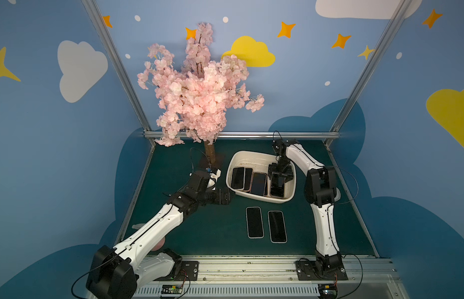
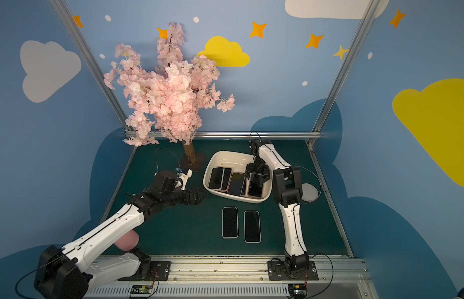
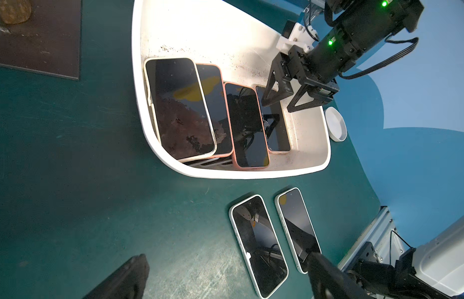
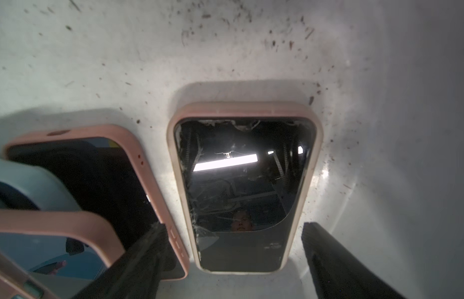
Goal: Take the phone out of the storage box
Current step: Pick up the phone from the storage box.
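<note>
The cream storage box stands at mid-table with several dark-screened phones lying side by side in it. My right gripper is down inside the box, open, its fingers astride the rightmost phone, a pink-cased one with a cracked screen. Neither pad touches that phone, and one finger overlaps the neighbouring pink phone. My left gripper hangs open just left of the box, holding nothing.
Two white-edged phones lie face up on the green mat in front of the box. A pink blossom tree stands behind the left arm on a brown base. A small white dish sits right of the box.
</note>
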`<state>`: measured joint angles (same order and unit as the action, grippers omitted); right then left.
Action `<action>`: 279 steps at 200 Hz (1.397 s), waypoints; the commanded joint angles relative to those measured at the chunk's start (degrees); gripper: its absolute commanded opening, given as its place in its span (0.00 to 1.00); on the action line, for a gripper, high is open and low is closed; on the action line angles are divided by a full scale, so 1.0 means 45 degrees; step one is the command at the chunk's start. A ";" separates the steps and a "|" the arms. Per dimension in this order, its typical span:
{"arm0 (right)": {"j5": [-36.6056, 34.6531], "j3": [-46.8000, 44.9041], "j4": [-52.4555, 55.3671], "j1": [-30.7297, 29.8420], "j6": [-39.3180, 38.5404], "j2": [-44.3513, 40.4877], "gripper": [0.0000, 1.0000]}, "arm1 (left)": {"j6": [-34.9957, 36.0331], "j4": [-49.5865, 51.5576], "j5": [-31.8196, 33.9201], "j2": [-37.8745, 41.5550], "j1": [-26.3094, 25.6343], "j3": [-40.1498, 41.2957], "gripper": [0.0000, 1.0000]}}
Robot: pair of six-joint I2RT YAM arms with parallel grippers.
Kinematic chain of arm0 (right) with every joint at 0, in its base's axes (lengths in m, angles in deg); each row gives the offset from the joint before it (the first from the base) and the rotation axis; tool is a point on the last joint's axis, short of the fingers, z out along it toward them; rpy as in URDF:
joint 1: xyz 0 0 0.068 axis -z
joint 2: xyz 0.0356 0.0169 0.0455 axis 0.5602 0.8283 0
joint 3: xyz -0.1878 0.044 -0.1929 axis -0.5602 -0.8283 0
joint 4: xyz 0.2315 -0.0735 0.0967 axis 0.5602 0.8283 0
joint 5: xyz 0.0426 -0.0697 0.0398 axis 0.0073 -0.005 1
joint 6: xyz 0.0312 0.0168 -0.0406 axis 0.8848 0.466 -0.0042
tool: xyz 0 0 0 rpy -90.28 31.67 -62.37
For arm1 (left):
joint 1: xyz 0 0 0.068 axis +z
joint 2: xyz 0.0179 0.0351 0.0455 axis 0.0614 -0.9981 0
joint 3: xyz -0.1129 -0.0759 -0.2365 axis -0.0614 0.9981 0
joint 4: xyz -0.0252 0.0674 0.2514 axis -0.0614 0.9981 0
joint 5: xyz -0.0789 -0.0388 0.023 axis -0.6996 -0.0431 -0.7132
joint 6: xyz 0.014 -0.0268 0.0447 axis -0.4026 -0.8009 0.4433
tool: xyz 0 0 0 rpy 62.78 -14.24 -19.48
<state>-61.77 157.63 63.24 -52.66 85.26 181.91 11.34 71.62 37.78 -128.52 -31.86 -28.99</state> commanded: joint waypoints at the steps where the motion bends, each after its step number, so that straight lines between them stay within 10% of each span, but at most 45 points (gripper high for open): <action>1: -0.0307 0.0520 0.0548 0.0107 -0.0115 0.0422 0.89 | 0.0333 0.0074 -0.0298 -0.0101 0.0150 -0.0273 1.00; 227: 0.1336 0.0316 -0.0007 0.0418 -0.0347 0.2376 0.93 | 0.0013 -0.0025 -0.0383 -0.0374 0.0408 -0.0400 1.00; 279: 0.1072 0.0260 -0.0237 0.0615 -0.0543 0.2012 0.69 | 0.0014 -0.0022 -0.0522 -0.0827 0.0424 -0.0906 1.00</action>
<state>-56.74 160.75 67.46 -51.15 83.93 187.75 11.27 71.71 36.31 -131.21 -30.13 -30.01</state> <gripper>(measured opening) 0.842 0.999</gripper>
